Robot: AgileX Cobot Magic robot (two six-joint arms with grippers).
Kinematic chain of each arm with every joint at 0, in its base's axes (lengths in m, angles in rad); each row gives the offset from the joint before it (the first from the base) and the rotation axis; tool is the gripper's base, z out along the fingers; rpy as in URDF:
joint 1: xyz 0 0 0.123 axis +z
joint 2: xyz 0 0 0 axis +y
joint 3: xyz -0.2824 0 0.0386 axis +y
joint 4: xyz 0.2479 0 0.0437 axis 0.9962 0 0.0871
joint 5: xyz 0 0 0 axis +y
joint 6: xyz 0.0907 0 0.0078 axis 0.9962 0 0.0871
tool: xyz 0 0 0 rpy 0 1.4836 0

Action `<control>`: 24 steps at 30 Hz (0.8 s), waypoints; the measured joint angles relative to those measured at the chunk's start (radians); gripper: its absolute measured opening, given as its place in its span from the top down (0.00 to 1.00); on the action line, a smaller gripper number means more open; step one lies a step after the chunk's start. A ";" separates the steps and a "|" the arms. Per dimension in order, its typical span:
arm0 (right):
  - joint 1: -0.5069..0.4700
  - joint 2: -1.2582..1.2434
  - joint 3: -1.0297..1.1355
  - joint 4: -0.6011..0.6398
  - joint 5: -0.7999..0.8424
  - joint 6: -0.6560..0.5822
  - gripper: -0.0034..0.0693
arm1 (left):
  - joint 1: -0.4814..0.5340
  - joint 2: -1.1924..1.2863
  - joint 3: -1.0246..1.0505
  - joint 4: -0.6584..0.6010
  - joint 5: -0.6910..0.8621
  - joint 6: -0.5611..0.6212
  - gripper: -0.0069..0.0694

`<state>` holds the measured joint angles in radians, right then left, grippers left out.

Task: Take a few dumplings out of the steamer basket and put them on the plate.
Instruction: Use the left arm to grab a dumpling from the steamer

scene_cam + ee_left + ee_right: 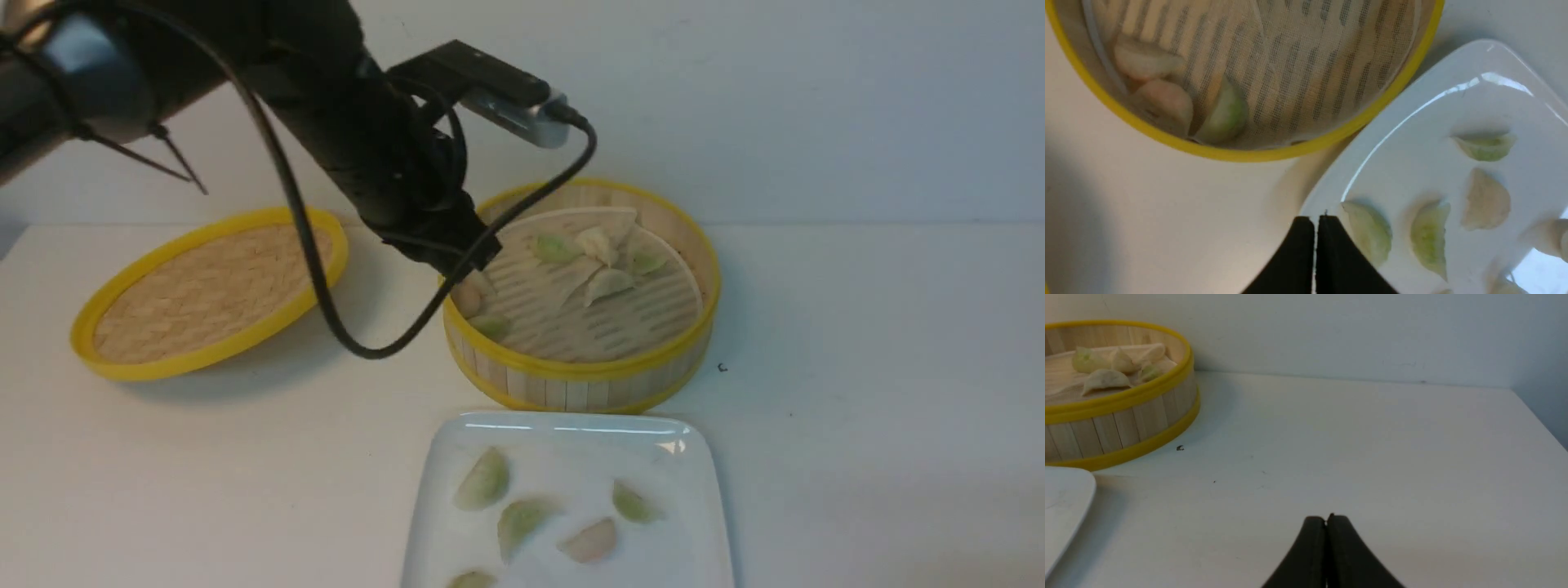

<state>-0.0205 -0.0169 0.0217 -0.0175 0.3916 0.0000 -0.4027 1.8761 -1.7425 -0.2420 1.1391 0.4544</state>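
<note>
1. Left pincer (1314,222): pressed together, nothing between the tips; hanging over the left side of the steamer basket (588,374), tips hidden behind the arm in the front view.
2. Right pincer (1327,519): likewise pressed together and empty, low over bare desk (1372,437), well apart from the basket.
3. Nearest targets: three dumplings (1224,114) huddled against the basket's left wall, touching one another; four more clustered toward the back on a pale liner (604,327).
4. Already on the plate (563,423), just in front of the basket: several dumplings, lying apart. Probably enough for "a few", though one more pick looks intended.
5. Handling, as a guess: light, soft, likely tacky, easily torn or squashed. Spread the tips first, then pinch gently across the plump middle, not the thin crimped edge. Take the green one on the open side of the trio, to avoid dragging its neighbours or the liner.
6. Off to the left: woven lid (204,294) on the desk, clear of the work.
</note>
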 joint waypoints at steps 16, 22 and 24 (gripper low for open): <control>0.000 0.000 0.000 0.000 0.000 0.000 0.97 | -0.010 0.229 -0.029 0.030 -0.285 0.019 0.62; 0.000 0.000 0.000 0.000 0.000 0.000 0.97 | -0.010 0.291 -0.029 0.053 -0.288 -0.019 0.44; 0.000 0.000 0.000 0.000 0.000 0.000 0.97 | -0.010 0.302 -0.029 0.067 -0.295 -0.027 0.43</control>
<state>-0.0205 -0.0169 0.0217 -0.0175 0.3916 0.0000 -0.4125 2.1776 -1.7710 -0.1746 0.8445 0.4276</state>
